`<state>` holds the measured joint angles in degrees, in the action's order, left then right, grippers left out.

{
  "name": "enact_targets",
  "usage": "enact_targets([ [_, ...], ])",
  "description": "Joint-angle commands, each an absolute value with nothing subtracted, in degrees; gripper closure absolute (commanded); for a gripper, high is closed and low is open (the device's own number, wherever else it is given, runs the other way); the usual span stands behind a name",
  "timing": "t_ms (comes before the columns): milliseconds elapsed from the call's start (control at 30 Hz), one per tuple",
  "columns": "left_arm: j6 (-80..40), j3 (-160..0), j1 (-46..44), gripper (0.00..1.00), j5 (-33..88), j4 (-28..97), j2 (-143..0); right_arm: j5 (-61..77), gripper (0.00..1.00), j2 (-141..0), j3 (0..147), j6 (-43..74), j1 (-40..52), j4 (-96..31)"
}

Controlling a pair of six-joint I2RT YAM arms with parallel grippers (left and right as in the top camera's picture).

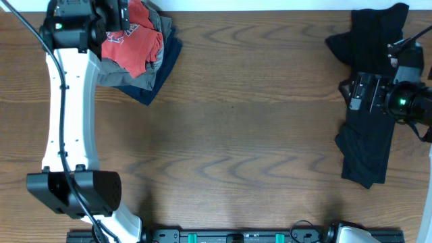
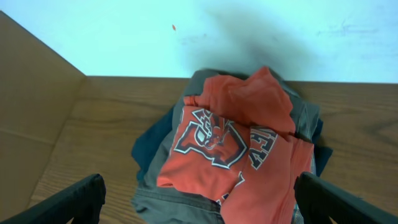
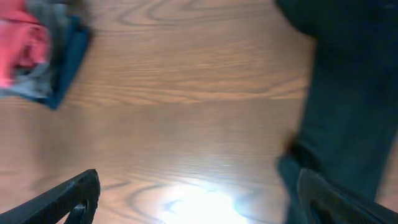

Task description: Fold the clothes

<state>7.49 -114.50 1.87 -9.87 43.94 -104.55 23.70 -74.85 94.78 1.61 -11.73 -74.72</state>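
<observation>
A coral-red T-shirt (image 1: 131,42) with white and navy print lies crumpled on top of grey-khaki (image 1: 121,73) and navy (image 1: 158,74) pieces at the table's far left. In the left wrist view the red shirt (image 2: 239,149) fills the middle, with grey fabric (image 2: 186,205) below it. My left gripper (image 2: 199,202) is open above this pile, its fingers wide apart on either side. A black shirt (image 1: 368,145) lies stretched out at the right. My right gripper (image 3: 199,199) is open over bare wood, its right finger near the black shirt's edge (image 3: 348,112).
The wooden table (image 1: 250,128) spans the view. A white wall (image 2: 186,31) rises behind the pile. The left arm's white link (image 1: 67,115) runs along the table's left side. The right arm's body (image 1: 388,94) sits over the black shirt.
</observation>
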Motion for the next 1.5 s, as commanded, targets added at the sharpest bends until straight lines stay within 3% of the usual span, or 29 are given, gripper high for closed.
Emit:
enact_targets([
  [0,7.18,-114.56,2.07,0.02,-10.79,44.14,-104.81,30.89,0.01,-74.54,95.57,6.81,-11.18,-74.78],
  [200,7.18,-114.56,2.07,0.02,-10.79,44.14,-104.81,30.79,0.01,-74.56,95.57,7.33,-11.18,-77.30],
  [333,7.18,-114.56,2.07,0.02,-10.79,44.14,-104.81,22.94,0.01,-74.56,95.57,6.04,-11.22,-77.65],
  [567,7.18,-114.56,2.07,0.02,-10.79,44.14,-104.81,13.34,0.01,-69.73,90.39,-12.56,-9.21,-67.55],
  [933,7.18,-114.56,2.07,0.02,-10.79,44.14,-104.81,10.09,0.01,-29.45,39.72,-7.07,-4.36,-24.45],
  [1133,7.18,-114.56,2.07,0.02,-10.79,44.14,-104.81,10.09,0.01,-14.59,19.38,-2.72,-3.99,-14.63],
  [1467,7.18,-114.56,2.07,0.02,-10.79,44.14,-104.81,8.01,0.01,-3.62,1.67,-0.84,-1.83,1.17],
])
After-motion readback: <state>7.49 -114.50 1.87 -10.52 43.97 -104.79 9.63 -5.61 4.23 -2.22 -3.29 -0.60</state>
